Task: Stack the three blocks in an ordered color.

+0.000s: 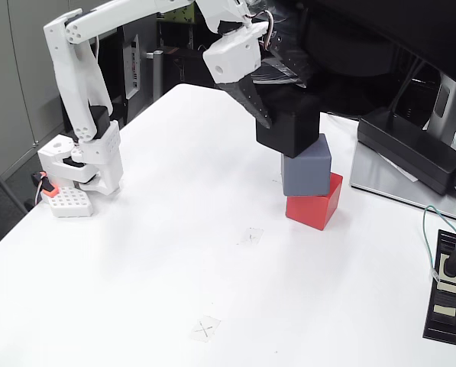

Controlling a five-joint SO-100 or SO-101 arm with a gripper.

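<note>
Jaws are clenched on the black block (pixel 290 122), seen in the fixed view; the gripper (pixel 270 107) comes in from 11 o'clock. This block sits tilted atop the grey block (pixel 307 165), which rests on the red block (pixel 315 202), right of the table's (pixel 136 267) middle. Final placement appears in hand; squaring and release are called for next.

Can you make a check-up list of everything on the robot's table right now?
Surface: white table, small taped marks.
Job's things: red block at bottom, grey block on it, black block on top, stack a bit crooked.
Clutter: black power adapter, black power strip.
Grippers: pincer at the black block, grip hidden.
Cables: green wire to the strip.
Surroundings: grey cabinets.
</note>
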